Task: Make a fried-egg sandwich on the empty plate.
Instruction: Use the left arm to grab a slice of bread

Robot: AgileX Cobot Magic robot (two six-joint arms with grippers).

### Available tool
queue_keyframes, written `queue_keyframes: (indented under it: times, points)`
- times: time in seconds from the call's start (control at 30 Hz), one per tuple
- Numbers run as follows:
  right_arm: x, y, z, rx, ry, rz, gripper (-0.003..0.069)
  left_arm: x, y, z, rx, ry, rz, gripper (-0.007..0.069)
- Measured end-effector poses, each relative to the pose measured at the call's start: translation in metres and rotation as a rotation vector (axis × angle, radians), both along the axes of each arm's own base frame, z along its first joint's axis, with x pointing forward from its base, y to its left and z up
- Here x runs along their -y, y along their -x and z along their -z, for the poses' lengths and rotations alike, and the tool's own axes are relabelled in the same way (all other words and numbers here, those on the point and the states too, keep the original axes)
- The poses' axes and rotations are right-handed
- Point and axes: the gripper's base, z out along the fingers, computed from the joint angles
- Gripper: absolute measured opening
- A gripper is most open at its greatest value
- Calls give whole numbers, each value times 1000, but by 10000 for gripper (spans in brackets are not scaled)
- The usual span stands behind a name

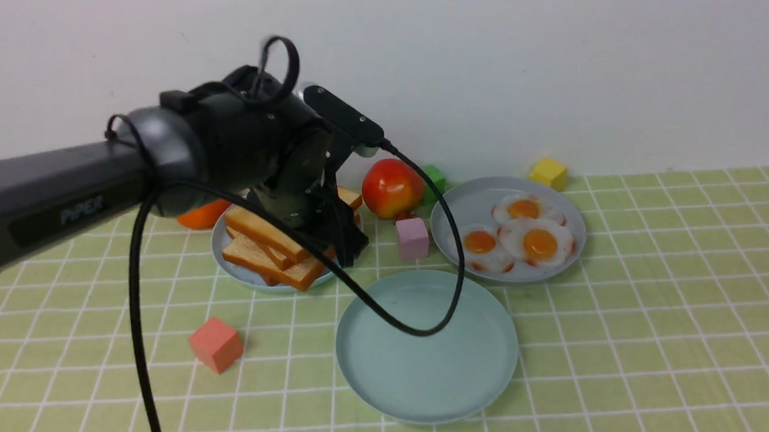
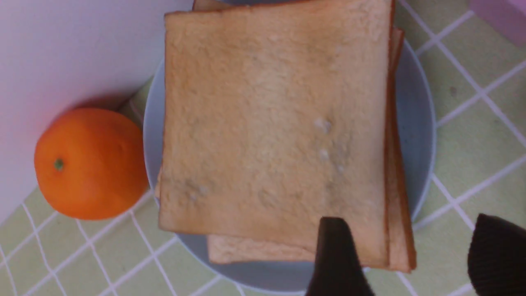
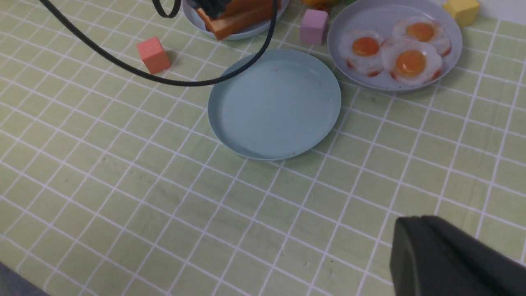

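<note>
Several toast slices (image 1: 264,245) are stacked on a grey-blue plate (image 1: 243,273) at the back left. My left gripper (image 1: 345,244) is open and low at the stack's right edge. In the left wrist view the gripper (image 2: 415,250) straddles that edge: one finger (image 2: 335,255) lies over the top slice (image 2: 271,127), the other (image 2: 497,250) over the tablecloth beside the plate. The fried egg (image 1: 539,242) lies with two smaller eggs on another grey-blue plate (image 1: 463,205). The empty plate (image 1: 432,365) is mint-teal and sits in the middle. My right gripper (image 3: 411,226) is shut, empty, above the near cloth.
An orange (image 1: 203,215) sits behind the toast plate, with an apple (image 1: 391,188) and a green cube (image 1: 432,177) to its right. A lilac cube (image 1: 412,237), a yellow cube (image 1: 549,173) and a salmon cube (image 1: 215,344) lie around. The left arm's cable (image 1: 430,329) hangs over the mint plate.
</note>
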Motion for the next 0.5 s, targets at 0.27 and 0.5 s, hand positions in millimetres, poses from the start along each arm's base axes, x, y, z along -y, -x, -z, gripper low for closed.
queue_keyframes:
  times: [0.27,0.5]
  points:
    - [0,0,0,0,2,1,-4,4,-18,30,73,-89,45,522]
    - [0,0,0,-1,2,0,-1,4,-23,45,79,-61,-33,522]
